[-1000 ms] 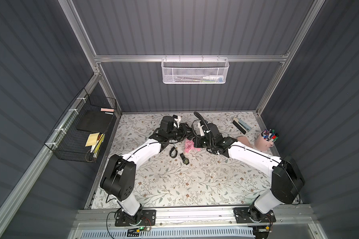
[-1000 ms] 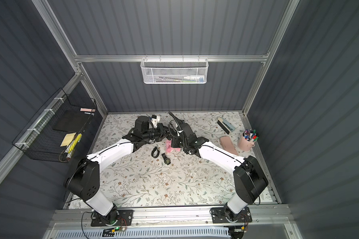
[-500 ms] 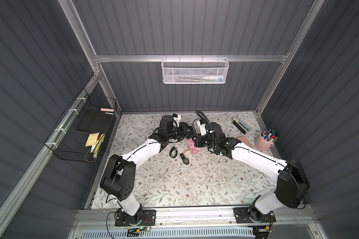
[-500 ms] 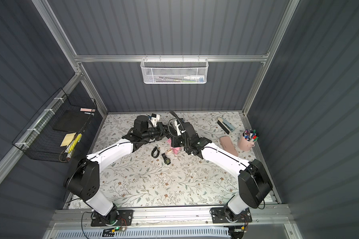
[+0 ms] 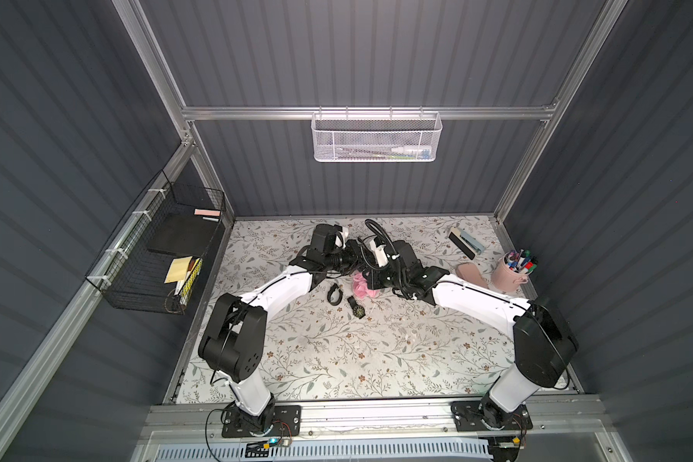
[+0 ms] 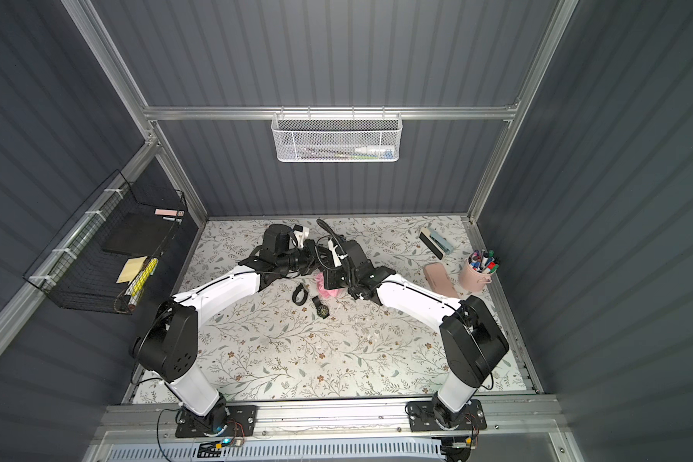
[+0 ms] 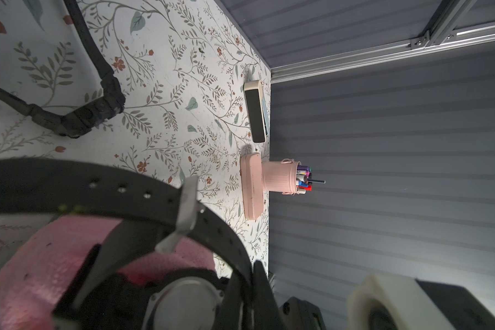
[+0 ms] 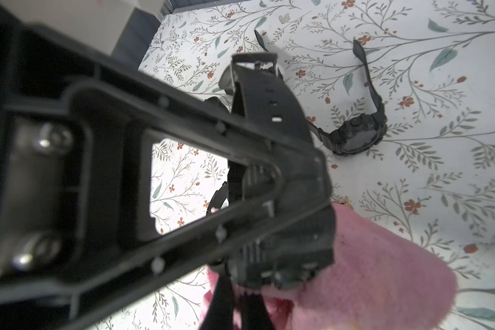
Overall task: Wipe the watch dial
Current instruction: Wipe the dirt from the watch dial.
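Note:
My left gripper [image 7: 249,283] is shut on the black strap of a watch [image 7: 183,303], held above the table. Its metal case back faces the left wrist camera. The dial is hidden, turned toward a pink cloth [image 8: 369,271]. My right gripper [image 8: 236,305] is shut on that cloth, which lies against the watch case [image 8: 283,257]. In both top views the two grippers meet at mid-table toward the back, the left gripper [image 5: 355,260] just behind the cloth [image 5: 363,286] [image 6: 329,290].
Two more black watches lie on the floral table just in front of the grippers: [image 5: 356,307], [image 5: 334,292]. At the right edge stand a pink pen cup [image 5: 513,272], a pink case [image 5: 473,272] and a black-and-blue block [image 5: 467,244]. Wire baskets hang on the left and back walls.
The right arm has swayed slightly to the left with the cloth against the watch. The left arm has hardly moved.

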Action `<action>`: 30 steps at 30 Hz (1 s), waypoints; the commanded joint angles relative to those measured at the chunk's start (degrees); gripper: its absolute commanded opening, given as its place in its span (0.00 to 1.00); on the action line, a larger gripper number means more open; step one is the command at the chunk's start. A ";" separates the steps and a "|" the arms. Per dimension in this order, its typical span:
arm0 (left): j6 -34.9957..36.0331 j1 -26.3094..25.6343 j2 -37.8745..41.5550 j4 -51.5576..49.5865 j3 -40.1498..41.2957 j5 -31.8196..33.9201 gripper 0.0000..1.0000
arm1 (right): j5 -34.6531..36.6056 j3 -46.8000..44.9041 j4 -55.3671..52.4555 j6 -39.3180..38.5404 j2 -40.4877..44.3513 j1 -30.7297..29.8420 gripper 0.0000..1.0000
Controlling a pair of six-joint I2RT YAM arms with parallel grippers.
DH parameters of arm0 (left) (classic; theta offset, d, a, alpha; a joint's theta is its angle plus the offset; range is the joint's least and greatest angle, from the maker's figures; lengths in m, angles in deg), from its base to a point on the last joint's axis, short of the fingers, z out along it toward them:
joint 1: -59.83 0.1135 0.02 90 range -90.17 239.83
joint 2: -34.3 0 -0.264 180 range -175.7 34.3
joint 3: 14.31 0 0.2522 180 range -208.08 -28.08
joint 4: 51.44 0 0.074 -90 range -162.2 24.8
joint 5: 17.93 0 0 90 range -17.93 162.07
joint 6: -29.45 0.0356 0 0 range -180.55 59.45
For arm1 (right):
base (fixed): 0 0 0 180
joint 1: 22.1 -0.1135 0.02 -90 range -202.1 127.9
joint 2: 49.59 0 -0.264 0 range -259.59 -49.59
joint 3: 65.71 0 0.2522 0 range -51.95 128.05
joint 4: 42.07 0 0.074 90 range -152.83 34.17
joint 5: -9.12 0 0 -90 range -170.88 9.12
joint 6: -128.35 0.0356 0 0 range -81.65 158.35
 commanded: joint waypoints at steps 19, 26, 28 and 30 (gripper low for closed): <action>1.00 -1.91 -0.09 -0.07 -1.24 -5.61 0.00 | 10.20 -2.40 9.97 2.57 9.58 3.66 0.00; 1.11 -1.59 -0.61 -0.48 -2.63 -6.10 0.00 | 10.08 -7.69 12.27 4.76 11.60 6.67 0.00; 0.95 -1.42 -0.70 -0.48 -3.46 -6.28 0.00 | 10.84 -7.79 10.18 4.12 12.06 6.74 0.00; 0.92 -1.47 -0.86 -0.78 -4.36 -6.41 0.00 | 10.76 -8.26 8.66 3.79 12.71 6.72 0.00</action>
